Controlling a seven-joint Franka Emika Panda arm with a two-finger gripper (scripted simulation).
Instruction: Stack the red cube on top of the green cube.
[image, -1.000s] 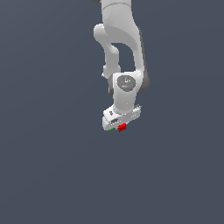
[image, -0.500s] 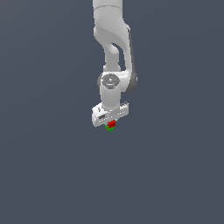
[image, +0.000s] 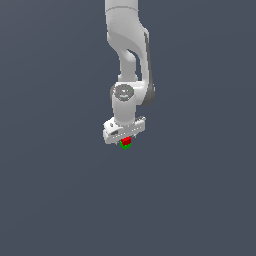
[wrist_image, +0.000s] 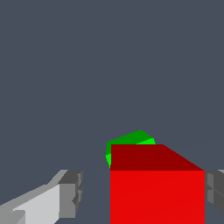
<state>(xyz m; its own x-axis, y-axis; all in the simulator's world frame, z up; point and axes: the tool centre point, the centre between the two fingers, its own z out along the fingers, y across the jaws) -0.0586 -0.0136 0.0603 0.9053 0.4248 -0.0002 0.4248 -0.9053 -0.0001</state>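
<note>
The red cube (image: 126, 141) sits directly above the green cube (image: 125, 146), under the white gripper (image: 125, 140). In the wrist view the red cube (wrist_image: 156, 183) fills the space between the fingers. Only the green cube's (wrist_image: 131, 139) far edge shows beyond it. One grey fingertip (wrist_image: 72, 188) stands apart from the red cube with a visible gap. The other fingertip (wrist_image: 215, 188) is close beside the cube's opposite face. The gripper (wrist_image: 144, 189) looks open around the red cube.
Plain dark grey ground surrounds the cubes in both views. The white arm (image: 131, 60) rises straight above the gripper. No other objects show.
The arm carried the red cube toward the exterior view's left until it stood over the green cube. Over the last half second it barely shifted.
</note>
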